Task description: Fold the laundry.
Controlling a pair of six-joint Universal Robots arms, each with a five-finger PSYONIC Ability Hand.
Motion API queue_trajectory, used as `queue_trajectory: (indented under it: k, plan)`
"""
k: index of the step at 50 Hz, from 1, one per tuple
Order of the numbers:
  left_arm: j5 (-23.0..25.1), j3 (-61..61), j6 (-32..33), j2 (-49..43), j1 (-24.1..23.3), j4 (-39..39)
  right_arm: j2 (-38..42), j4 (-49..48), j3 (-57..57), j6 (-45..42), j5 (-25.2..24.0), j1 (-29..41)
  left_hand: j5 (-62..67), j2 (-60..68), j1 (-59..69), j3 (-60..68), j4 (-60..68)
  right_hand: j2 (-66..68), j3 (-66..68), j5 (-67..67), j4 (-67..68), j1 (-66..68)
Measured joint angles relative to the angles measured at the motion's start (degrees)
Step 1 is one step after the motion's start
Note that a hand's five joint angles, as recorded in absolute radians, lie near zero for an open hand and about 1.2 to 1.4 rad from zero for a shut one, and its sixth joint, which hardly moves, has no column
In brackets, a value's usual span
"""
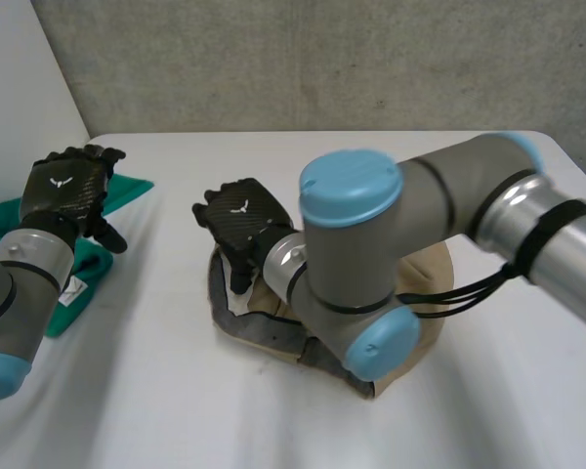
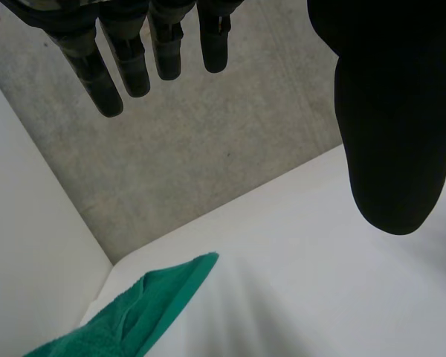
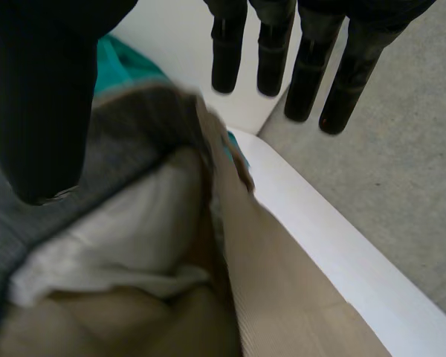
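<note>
White table (image 1: 176, 410), beige garment (image 1: 428, 278), green cloth (image 1: 83, 276)

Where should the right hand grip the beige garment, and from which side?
Probably the grey waistband of the beige garment: it looks raised off the table, giving an edge to pinch. Come from above, where the open right hand hovers.

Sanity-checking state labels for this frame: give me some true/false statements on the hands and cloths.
1. The left hand grips the green cloth. False: its fingers are straight and hold nothing.
2. The right hand is over the beige garment. True.
3. Both hands are at the same cloth. False: the left is by the green cloth, the right by the beige garment.
4. The beige garment has a grey band. True.
</note>
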Motion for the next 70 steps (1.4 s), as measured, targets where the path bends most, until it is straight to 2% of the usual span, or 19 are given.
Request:
queue_trajectory:
  k: [1, 2, 3, 4, 5, 8, 11, 17, 27, 33, 39, 44, 48, 50, 56, 59, 60, 66, 70]
  plan:
    - [0.03, -0.18, 0.01, 0.00, 0.18, -0.01, 1.69, -0.31, -1.58, -1.56, 0.77, 0.17, 0.00, 0.00, 0.00, 0.00, 0.00, 2.14, 3.50, 3.22, 3.74, 3.16]
    - [0.12, -0.41, 0.03, -0.01, 0.34, -0.01, 3.73, -0.66, -3.58, -3.49, 1.71, 0.32, 0.00, 0.00, 0.00, 0.00, 0.00, 13.78, 14.58, 12.69, 13.81, 12.27]
    - [0.19, -0.49, 0.04, -0.01, 0.38, -0.01, 4.72, -0.84, -4.63, -4.44, 2.18, 0.37, 0.00, 0.00, 0.00, 0.00, 0.00, 13.78, 14.58, 12.69, 13.81, 12.27]
    - [0.32, -0.61, 0.05, -0.03, 0.42, -0.01, 5.85, -1.07, -5.91, -5.45, 2.68, 0.40, 0.00, 0.00, 0.00, 0.00, 0.00, 30.48, 30.54, 29.17, 30.69, 27.10]
    - [0.50, -0.71, 0.07, -0.05, 0.43, 0.01, 6.88, -1.26, -7.26, -6.38, 3.17, 0.41, 0.00, 0.00, 0.00, 0.00, 0.00, 37.20, 37.08, 35.02, 36.51, 31.53]
    - [1.33, -0.87, 0.10, -0.18, 0.44, 0.03, 8.32, -1.62, -10.20, -7.59, 3.96, 0.36, 0.00, 0.00, 0.00, 0.00, 0.00, 46.32, 46.44, 45.26, 46.92, 38.29]
    - [2.43, -0.75, 0.12, -0.44, 0.49, 0.10, 7.51, -1.65, -11.64, -6.92, 4.09, 0.22, 0.00, 0.00, 0.00, 0.00, 0.00, 46.36, 46.87, 45.75, 47.49, 38.29]
    - [5.84, 1.07, 0.30, -2.85, 0.55, 0.43, -0.63, -1.04, -11.14, -1.29, 2.65, -0.74, 0.00, 0.00, 0.00, 0.00, 0.00, 46.37, 46.87, 45.76, 47.52, 38.29]
    - [17.06, 9.38, 0.41, -12.51, -0.43, -0.20, -21.57, 5.12, -1.56, 3.47, -6.11, -8.68, 0.00, 0.00, 0.00, 0.00, 0.00, 46.37, 46.88, 45.76, 47.53, 38.81]
    - [26.85, 12.55, -0.48, -16.20, -3.59, -3.13, -28.44, 7.64, 5.17, 3.40, -9.61, -11.97, 0.00, 0.00, 0.00, 0.00, 0.00, 46.37, 46.88, 45.76, 47.53, 38.81]
    - [31.33, 14.79, -1.89, -18.75, -8.53, -5.80, -33.68, 8.38, 10.38, 3.28, -10.48, -14.94, 0.00, 0.00, 0.00, 0.00, 0.00, 46.37, 46.87, 45.76, 47.53, 38.81]
    - [31.11, 16.80, -2.35, -21.26, -11.55, -6.44, -36.83, 9.14, 12.84, 3.32, -11.99, -16.89, 1.75, 3.08, 4.23, 2.38, 2.66, 46.37, 46.87, 45.76, 47.53, 38.81]
    - [28.67, 18.65, -2.99, -23.48, -13.66, -6.66, -39.51, 10.49, 14.61, 3.47, -14.30, -19.09, 15.07, 16.52, 16.22, 15.65, 16.14, 46.37, 46.87, 45.75, 47.53, 38.81]
    - [27.30, 19.35, -4.31, -24.10, -14.58, -6.71, -40.40, 11.01, 15.20, 3.54, -15.10, -20.03, 22.14, 23.69, 24.88, 22.94, 23.41, 46.37, 46.87, 45.76, 47.53, 38.81]
    - [25.56, 20.04, -10.49, -24.26, -16.91, -6.91, -41.79, 11.63, 16.21, 3.57, -16.06, -22.20, 27.07, 28.68, 29.07, 28.28, 28.55, 46.37, 46.87, 45.76, 47.53, 38.81]
    - [25.26, 20.08, -14.82, -23.58, -18.59, -7.01, -42.07, 11.67, 16.52, 3.51, -16.13, -23.44, 48.02, 49.80, 51.08, 49.29, 49.88, 46.37, 46.87, 45.76, 47.53, 38.81]
    - [25.19, 20.08, -16.15, -23.20, -19.11, -7.04, -42.11, 11.66, 16.57, 3.47, -16.13, -23.82, 51.79, 53.64, 54.07, 52.98, 53.83, 46.37, 46.87, 45.76, 47.53, 38.81]
    - [22.73, 20.40, -19.64, -19.57, -20.05, -7.02, -42.08, 11.45, 16.30, 3.35, -16.36, -26.33, 53.21, 56.68, 54.10, 55.94, 56.85, 46.36, 46.87, 45.78, 47.53, 38.81]
    - [17.36, 21.32, -19.45, -14.93, -19.02, -6.77, -42.02, 11.37, 15.42, 3.34, -16.47, -28.40, 53.21, 56.68, 54.10, 55.98, 56.85, 46.37, 46.88, 45.76, 47.53, 38.81]
